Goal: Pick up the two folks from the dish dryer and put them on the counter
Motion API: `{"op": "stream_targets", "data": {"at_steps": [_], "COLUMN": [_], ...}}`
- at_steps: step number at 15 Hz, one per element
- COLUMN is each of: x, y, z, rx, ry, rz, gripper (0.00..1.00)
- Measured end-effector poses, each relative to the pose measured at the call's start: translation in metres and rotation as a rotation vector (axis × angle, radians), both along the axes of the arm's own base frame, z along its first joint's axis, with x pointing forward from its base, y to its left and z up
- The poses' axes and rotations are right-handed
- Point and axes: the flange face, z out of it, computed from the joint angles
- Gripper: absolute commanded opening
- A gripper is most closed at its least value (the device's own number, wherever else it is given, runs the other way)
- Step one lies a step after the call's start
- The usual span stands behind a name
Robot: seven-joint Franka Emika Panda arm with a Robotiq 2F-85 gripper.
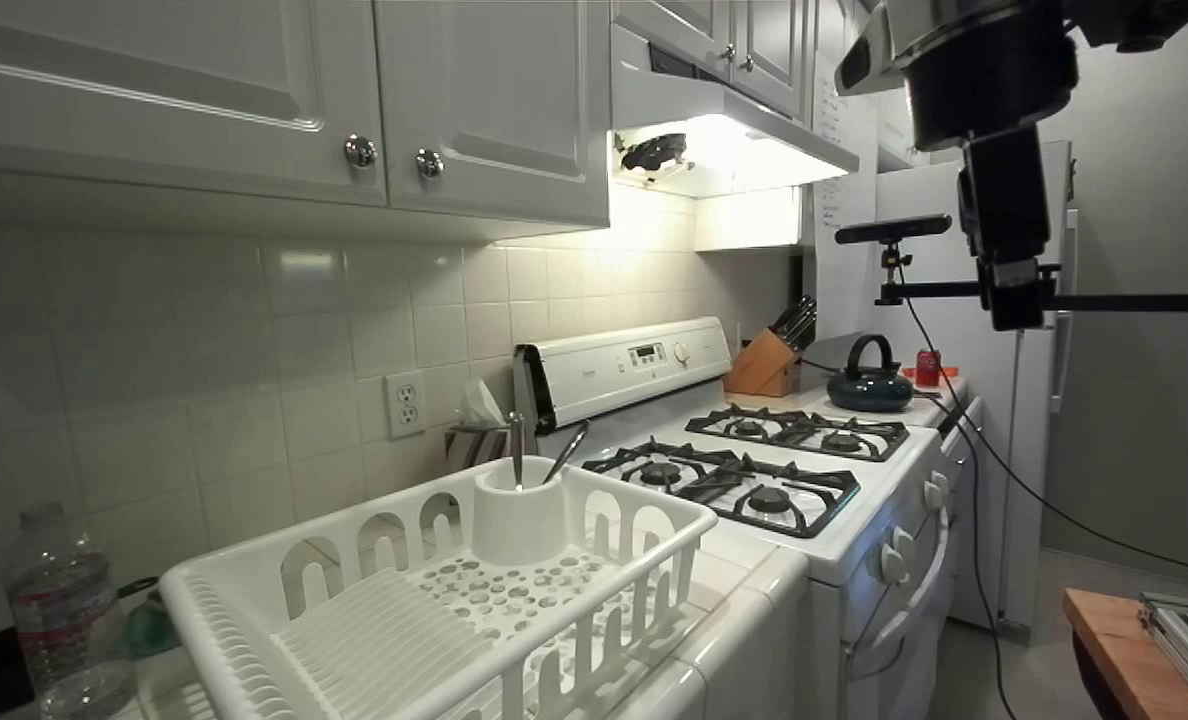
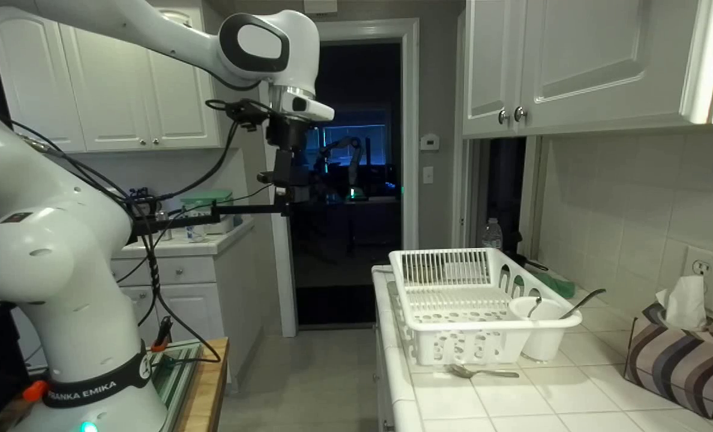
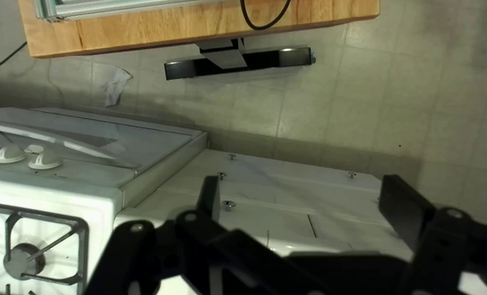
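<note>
"Wrist view — how does your gripper (image 3: 307, 200) stand?"

"My jaws are spread wide apart."

"And the cutlery?"

"A slim silver utensil (image 1: 517, 450) stands nearly upright in the white cutlery cup (image 1: 519, 525), at a corner of the dish rack (image 2: 482, 325). Beside it, in an exterior view, a grey utensil (image 2: 583, 303) slants out over the rack's rim toward the tiled wall (image 2: 620, 204). The cup hides their lower ends, so fork or spoon I can't tell."

"On the counter (image 2: 446, 399)?"

"One shiny metal utensil (image 2: 482, 372) lying flat just beside the rack — long axis across the counter, widened head, too small to read, toward the front edge, handle toward the wall."
</note>
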Motion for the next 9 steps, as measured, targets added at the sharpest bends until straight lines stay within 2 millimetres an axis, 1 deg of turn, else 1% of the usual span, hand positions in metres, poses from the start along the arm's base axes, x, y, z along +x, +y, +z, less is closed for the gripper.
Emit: {"op": "stream_targets", "data": {"at_steps": [2,5,7,9], "x": [0.015,0.041,0.056,0.072], "y": [-0.007,-0.024,-0.033,-0.041], "z": [0.001,0.001,-0.007,-0.018], "rx": [-0.009,0.007,0.027,0.044], "ry": [-0.081,-0.182,-0.213,-0.229], "rz": [-0.023,-0.085,-0.108,-0.126], "gripper": [1.0,1.0,1.0,1.0]}}
